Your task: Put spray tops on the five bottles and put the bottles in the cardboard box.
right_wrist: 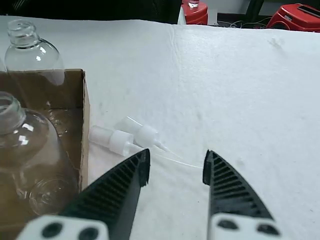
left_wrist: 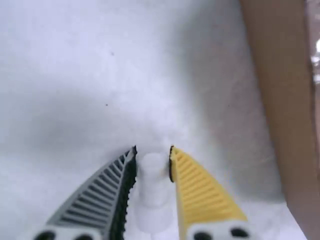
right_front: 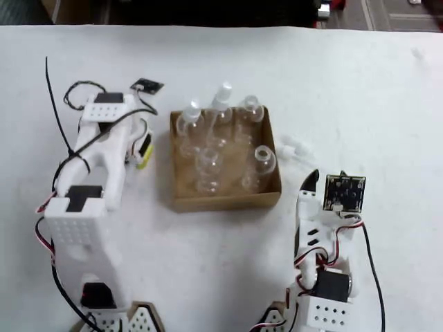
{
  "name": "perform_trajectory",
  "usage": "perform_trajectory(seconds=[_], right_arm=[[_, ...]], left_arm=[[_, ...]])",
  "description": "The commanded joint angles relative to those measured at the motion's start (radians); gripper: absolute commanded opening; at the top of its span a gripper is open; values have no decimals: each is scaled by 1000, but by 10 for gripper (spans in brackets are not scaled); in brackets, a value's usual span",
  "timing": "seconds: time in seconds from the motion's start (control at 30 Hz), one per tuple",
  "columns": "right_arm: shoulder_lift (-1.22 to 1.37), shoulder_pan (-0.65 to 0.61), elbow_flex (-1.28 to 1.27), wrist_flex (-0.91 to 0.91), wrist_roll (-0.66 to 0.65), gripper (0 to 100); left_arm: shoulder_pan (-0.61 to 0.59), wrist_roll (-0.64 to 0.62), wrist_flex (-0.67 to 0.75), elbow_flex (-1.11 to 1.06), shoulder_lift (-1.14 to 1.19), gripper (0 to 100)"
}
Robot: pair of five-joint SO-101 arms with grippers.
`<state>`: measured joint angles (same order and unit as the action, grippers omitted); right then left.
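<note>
My left gripper (left_wrist: 152, 150) is pinching a white top (left_wrist: 152, 192) between its grey and yellow fingers, low over the table (left_wrist: 100, 75) and just beside the box (left_wrist: 280, 100); my right gripper (right_wrist: 176, 160) is spread wide with nothing in it; two loose tops (right_wrist: 125, 137) lie on the table just beyond it, near the box's corner.

All five bottles stand in the box; from above, two capped bottles (right_front: 190, 111) are at the back, and three open bottles (right_front: 208, 162) wait with bare necks, one at the back corner and two toward the front.

So I judge the step in hand to be seating the held top. The front middle neck is nearest my left arm, so I would aim there. First I should lift straight up until the top is clear of the box wall, then cross over it; dragging sideways would likely snag the cardboard. I cannot see the top's tube from here, so I would keep the top upright and come down slowly, centred on the neck, so that whatever hangs below threads in first. The bottles look light and stand close together; a push off centre could tip one into its neighbour. I would press straight down; my right gripper could steady the bottle if it rocks.
</note>
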<state>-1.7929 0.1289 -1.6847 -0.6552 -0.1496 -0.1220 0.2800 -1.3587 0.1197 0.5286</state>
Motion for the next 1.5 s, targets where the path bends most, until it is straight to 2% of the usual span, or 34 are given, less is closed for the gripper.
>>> perform_trajectory(seconds=[0.0,0.2,0.63,0.77,0.9,1.03,1.17,1.27,1.47], right_arm=[[-5,5,-6,-7,0,155],[-5,5,-6,-7,0,155],[-5,7,-6,-7,0,155],[-5,7,-6,-7,0,155],[-5,7,-6,-7,0,156],[-5,7,-6,-7,0,156],[-5,7,-6,-7,0,156],[-5,7,-6,-7,0,156],[-5,7,-6,-7,0,156]], left_arm=[[12,-9,-152,143,-22,22],[47,-9,-440,408,-25,21],[94,-11,-433,442,-395,21],[130,-11,-428,276,-595,21],[228,-11,-423,117,-839,21],[291,-43,-264,-21,-1089,21],[292,-203,58,-239,-1290,21],[306,-298,233,-411,-1415,21],[363,-390,446,-468,-1567,21]])
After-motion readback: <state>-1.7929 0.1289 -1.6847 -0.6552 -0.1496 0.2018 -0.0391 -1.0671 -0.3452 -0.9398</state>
